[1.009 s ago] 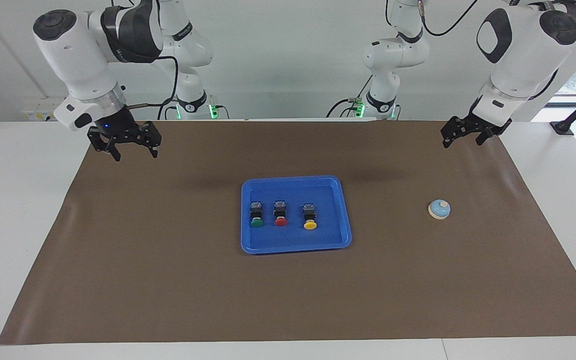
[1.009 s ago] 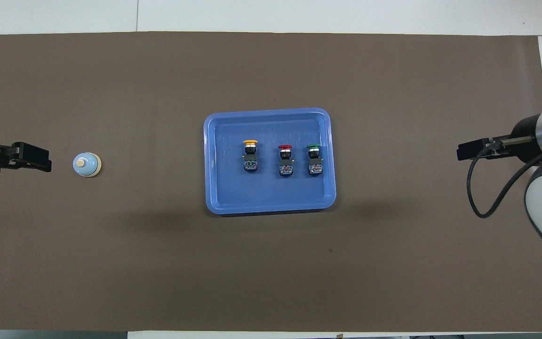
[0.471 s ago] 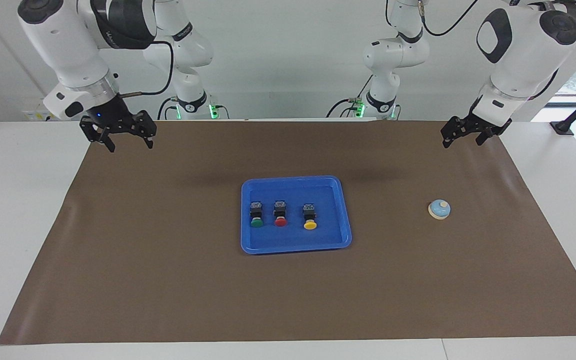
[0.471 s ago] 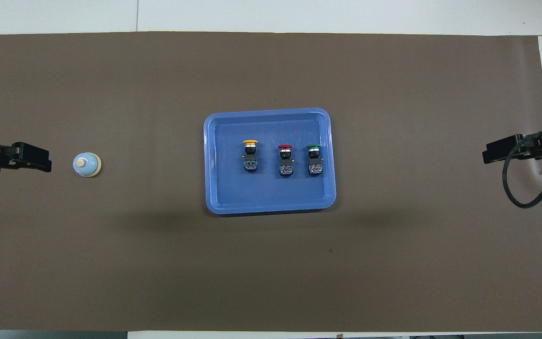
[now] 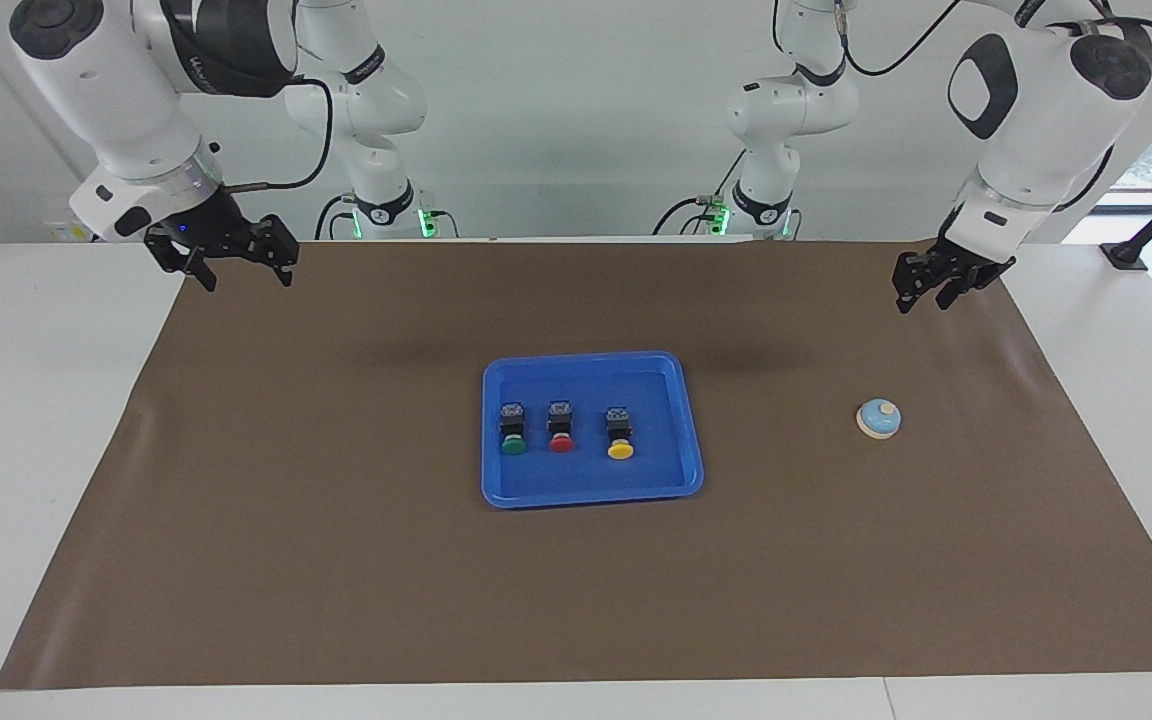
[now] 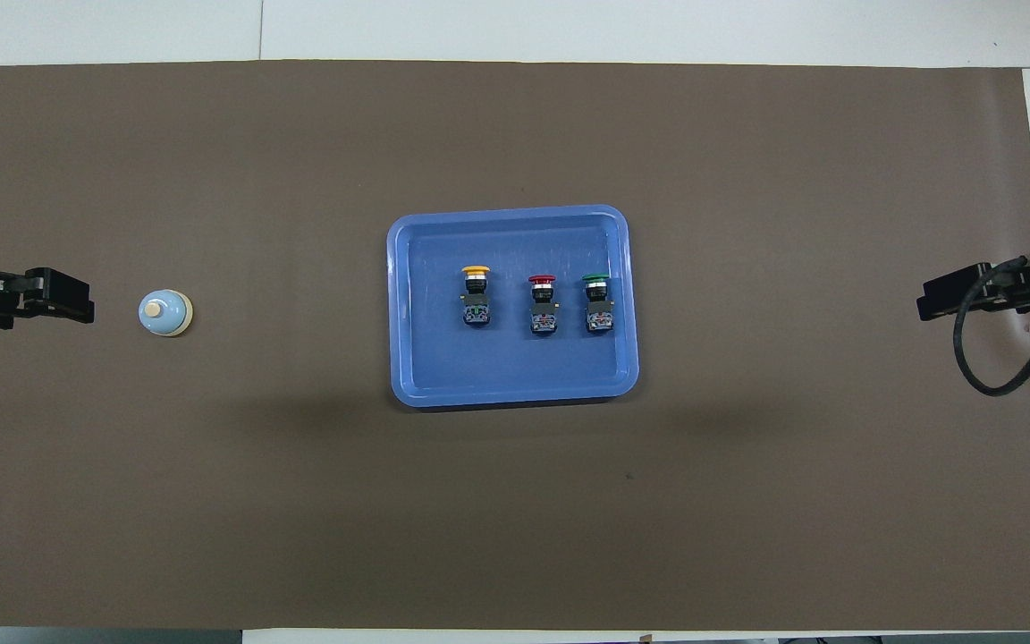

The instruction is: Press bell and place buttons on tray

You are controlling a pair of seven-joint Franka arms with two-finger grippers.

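Three buttons (image 5: 561, 431), green, red and yellow, lie in a row on the tray (image 5: 681, 420) at mid-table. Alone on the brown mat (image 5: 336, 560), the bell (image 5: 878, 419) sits toward the left arm's end. Left gripper (image 5: 921, 296) hangs over the middle of the mat's left end, empty, fingers partly closed. Right gripper (image 5: 246, 275) hangs over the middle of the mat's right end, fingers apart.

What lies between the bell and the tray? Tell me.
Nothing: only bare brown mat separates the bell from the tray, with the bell toward the left arm's end. The overhead view shows this plainly.
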